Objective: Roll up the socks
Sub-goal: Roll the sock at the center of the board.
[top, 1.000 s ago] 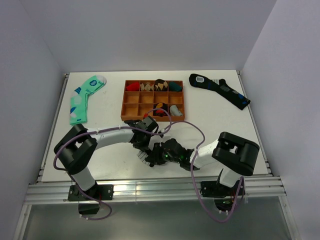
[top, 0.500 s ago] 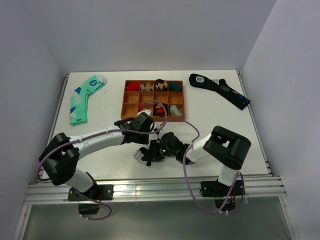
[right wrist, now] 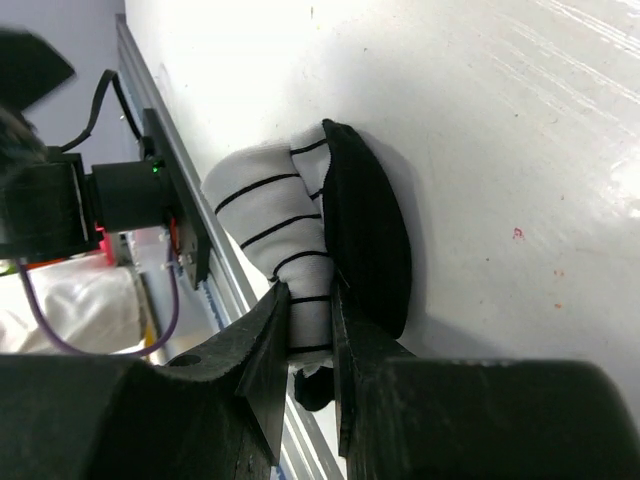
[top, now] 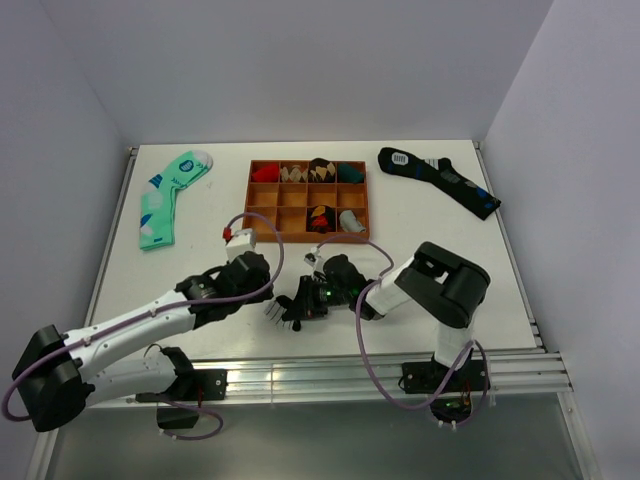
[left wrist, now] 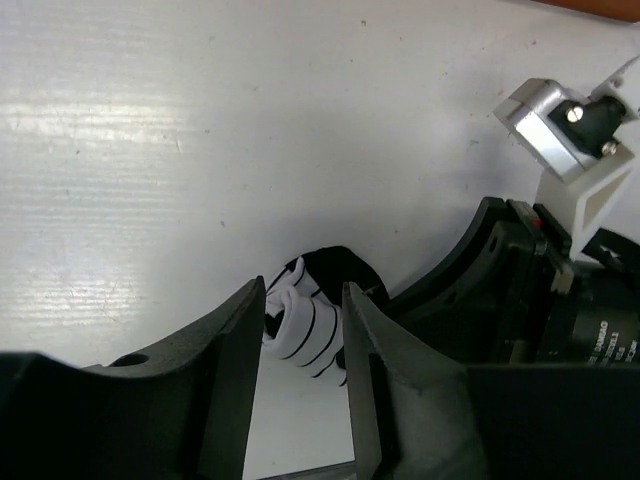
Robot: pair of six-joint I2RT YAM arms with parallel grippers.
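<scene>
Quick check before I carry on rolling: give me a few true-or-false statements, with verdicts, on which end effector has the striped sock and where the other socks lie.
1. The right end effector is clamped on the striped sock. True.
2. The left end effector grips the striped sock too. False: its fingers are open, and the sock lies beyond their tips.
3. The green sock lies in the wooden tray. False: it lies on the table, left of the tray.
4. The black sock lies on the table, right of the tray. True.
</scene>
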